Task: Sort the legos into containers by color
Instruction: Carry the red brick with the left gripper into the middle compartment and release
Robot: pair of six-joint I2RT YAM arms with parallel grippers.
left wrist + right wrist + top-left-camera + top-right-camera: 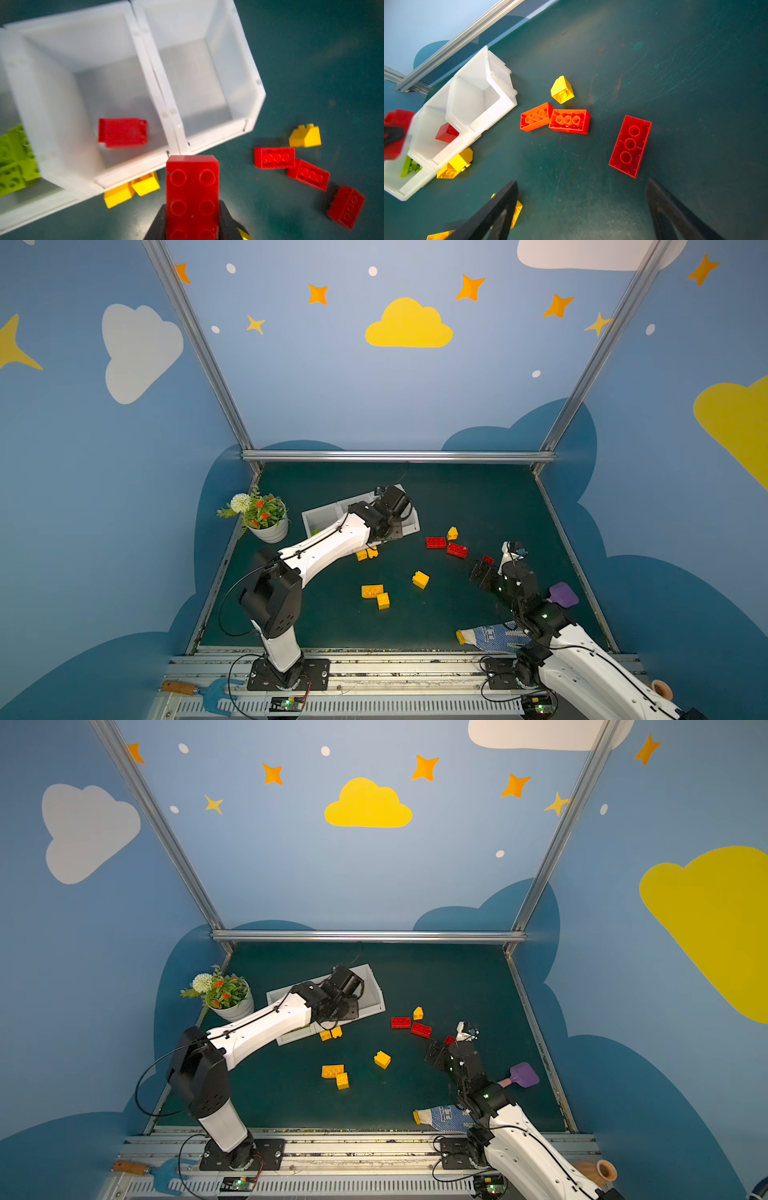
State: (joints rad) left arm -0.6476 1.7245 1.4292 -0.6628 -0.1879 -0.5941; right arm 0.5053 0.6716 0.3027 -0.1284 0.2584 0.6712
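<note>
Between the jaws of my left gripper: the held red brick, pinched tight on its long sides.
Just past its tip: the near rim of the containers, about at the wall dividing middle bin from end bin.
Middle bin: one sorted red brick.
Far bin: green bricks; I see none outside.
End bin: empty.
My right gripper: spread wide, holding nothing; the upturned red brick lies just ahead, untouched.
Out on the mat: red pair touching, sloped yellow brick beside them; two yellow bricks against the containers; three yellow bricks mid-mat.
Progress, as I judge it: green done, red begun, yellow not started.
</note>
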